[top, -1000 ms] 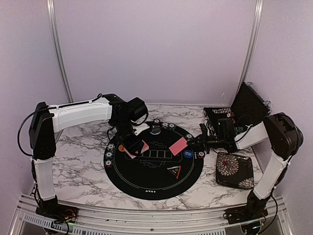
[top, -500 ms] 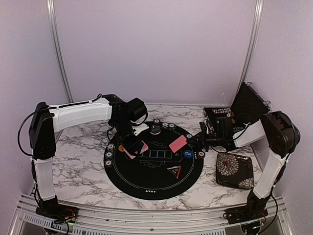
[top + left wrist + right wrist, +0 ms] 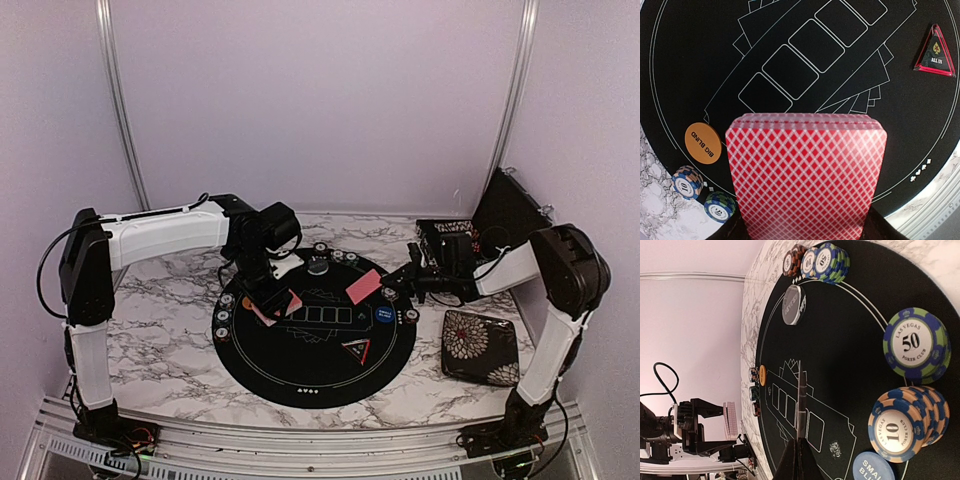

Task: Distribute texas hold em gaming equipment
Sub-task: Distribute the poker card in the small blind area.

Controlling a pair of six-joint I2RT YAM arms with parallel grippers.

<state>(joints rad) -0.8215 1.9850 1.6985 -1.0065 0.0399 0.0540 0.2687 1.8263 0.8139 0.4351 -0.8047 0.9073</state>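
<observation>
Clamping a deck of cards (image 3: pixel 807 170) in the half-spread left end effector (image 3: pixel 266 293) above the left edge of the round mat (image 3: pixel 300 375), with bare mat toward its near edge. Pinching a single card (image 3: pixel 364 287) in the pressed-together right end effector (image 3: pixel 392 283) over the mat's far right edge, near chip stacks (image 3: pixel 912 347). By the right edge of the bench (image 3: pixel 160 300), a floral case (image 3: pixel 480 347) lying flat; at the far right corner, an open case (image 3: pixel 505 215), contents too dim to tell.
</observation>
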